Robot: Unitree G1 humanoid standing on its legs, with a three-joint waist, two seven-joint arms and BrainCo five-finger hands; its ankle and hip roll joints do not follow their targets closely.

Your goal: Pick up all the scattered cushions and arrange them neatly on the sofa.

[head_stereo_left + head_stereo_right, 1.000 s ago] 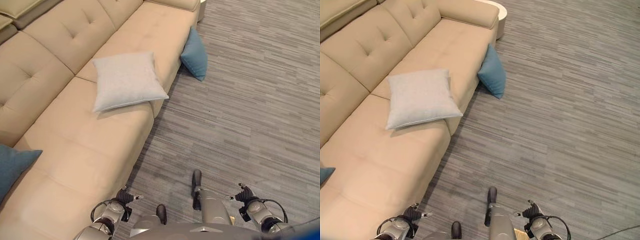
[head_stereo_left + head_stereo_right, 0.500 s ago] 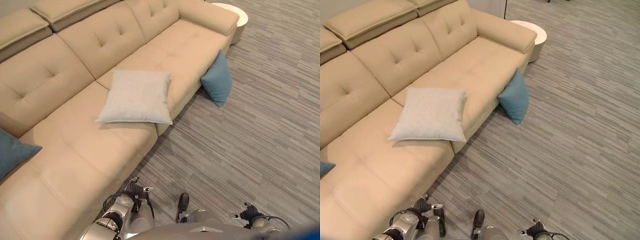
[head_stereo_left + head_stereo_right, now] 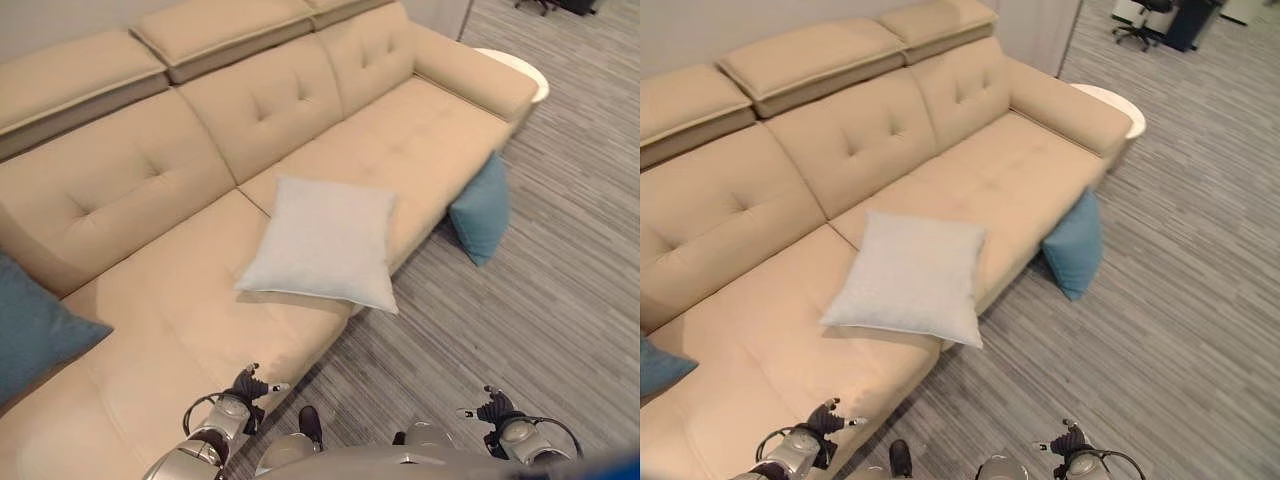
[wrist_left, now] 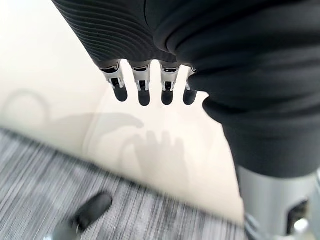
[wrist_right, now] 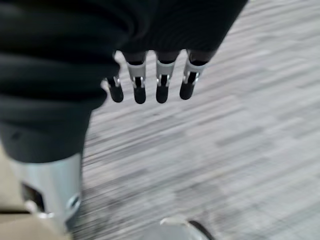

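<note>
A light grey cushion (image 3: 325,240) lies flat on the beige sofa (image 3: 420,120), one corner hanging over the seat's front edge. A blue cushion (image 3: 482,208) stands on the floor, leaning against the sofa's front near its right end. Another blue cushion (image 3: 35,330) rests on the seat at the far left. My left hand (image 4: 143,92) hangs low beside the sofa's front, fingers straight, holding nothing. My right hand (image 5: 139,90) hangs over the carpet, fingers straight and empty. Both hands are well short of every cushion.
A round white side table (image 3: 525,80) stands past the sofa's right armrest. An office chair (image 3: 1140,12) is far back on the right. Grey striped carpet (image 3: 580,300) spreads to the right of the sofa.
The whole picture has shifted: the camera has swung up and round, bringing in more of the sofa's back and the side table. The cushions lie as before. Both hands stay low.
</note>
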